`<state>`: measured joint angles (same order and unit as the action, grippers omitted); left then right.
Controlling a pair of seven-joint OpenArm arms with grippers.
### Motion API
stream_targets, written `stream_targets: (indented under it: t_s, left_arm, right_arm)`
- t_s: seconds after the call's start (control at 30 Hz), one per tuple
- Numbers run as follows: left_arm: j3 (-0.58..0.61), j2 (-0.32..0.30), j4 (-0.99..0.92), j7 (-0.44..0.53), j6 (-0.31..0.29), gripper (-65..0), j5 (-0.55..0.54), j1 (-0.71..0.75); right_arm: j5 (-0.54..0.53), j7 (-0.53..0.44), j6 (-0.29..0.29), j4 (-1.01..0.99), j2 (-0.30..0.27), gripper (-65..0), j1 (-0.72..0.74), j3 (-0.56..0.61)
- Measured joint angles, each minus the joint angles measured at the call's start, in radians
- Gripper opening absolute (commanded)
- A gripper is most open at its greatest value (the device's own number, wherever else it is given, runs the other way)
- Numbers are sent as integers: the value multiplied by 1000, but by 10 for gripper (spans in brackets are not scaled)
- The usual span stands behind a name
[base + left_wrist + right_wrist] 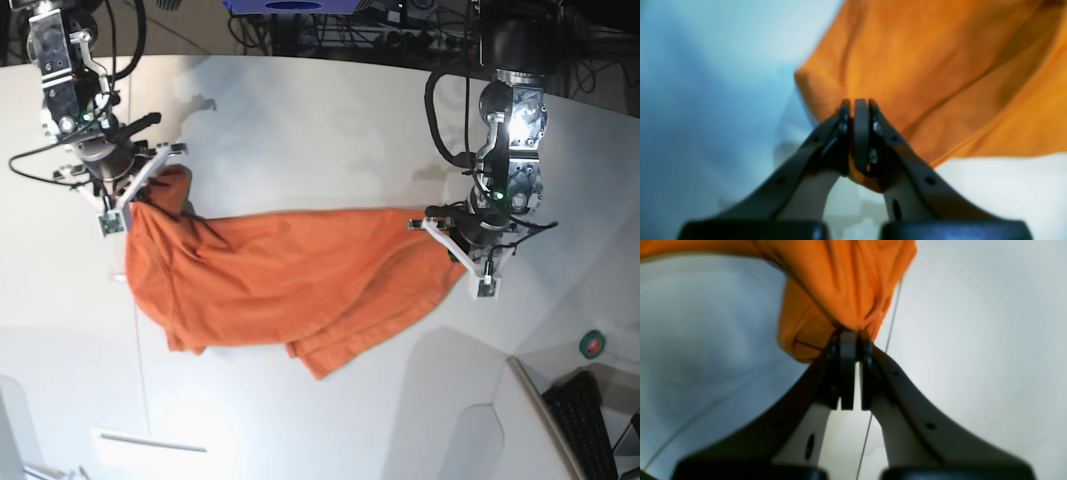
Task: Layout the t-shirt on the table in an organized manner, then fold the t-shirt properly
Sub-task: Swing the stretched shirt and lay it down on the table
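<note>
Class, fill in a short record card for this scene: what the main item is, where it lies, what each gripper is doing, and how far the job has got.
item: orange t-shirt
surface: white table
left gripper: shut on t-shirt edge
right gripper: shut on bunched t-shirt fabric
shirt state: stretched between both arms, wrinkled, lower part sagging in folds
stage: not yet laid flat, no fold made
other: tape roll near table's corner

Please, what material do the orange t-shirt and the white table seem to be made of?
The t-shirt: soft matte fabric, probably a cotton-like knit; it hangs in folds and bunches where the closed jaws pinch it. The table: a smooth, hard, matte white surface, perhaps laminate or painted board; it shows soft shadows, no sharp reflections, and a thin dark seam.
</note>
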<state>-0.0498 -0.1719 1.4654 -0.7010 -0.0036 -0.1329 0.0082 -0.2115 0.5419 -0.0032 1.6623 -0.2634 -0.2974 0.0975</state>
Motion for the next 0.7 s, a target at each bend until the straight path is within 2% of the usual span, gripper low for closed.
stream_targets:
  t_s: [0.13,0.2,0.3,0.37,0.5,0.57,0.7]
  left_arm:
    - [-63,10,156,7,-3,-650,-5,30]
    - [-93,2,220,2,-2,-650,0,67]
    - [-127,9,273,-5,-6,-650,-3,102]
    - [-162,24,294,-6,-5,-650,-6,105]
    - [-272,58,332,-4,-4,-650,-2,96]
    - [-282,58,342,-5,-2,-650,-2,82]
    - [-232,60,341,-7,-1,-650,1,21]
  right_arm:
    - [-1,-70,2,136,-26,-650,-78,-42]
    - [7,-141,-9,191,-40,-650,-132,-63]
    - [1,-291,1,243,-42,-650,-195,-60]
    - [-1,-406,16,263,-64,-650,-237,-63]
    - [2,-565,-6,291,-80,-650,-291,-78]
    - [2,-607,3,310,-79,-650,-294,-77]
    - [2,-607,9,325,-77,-650,-232,-74]
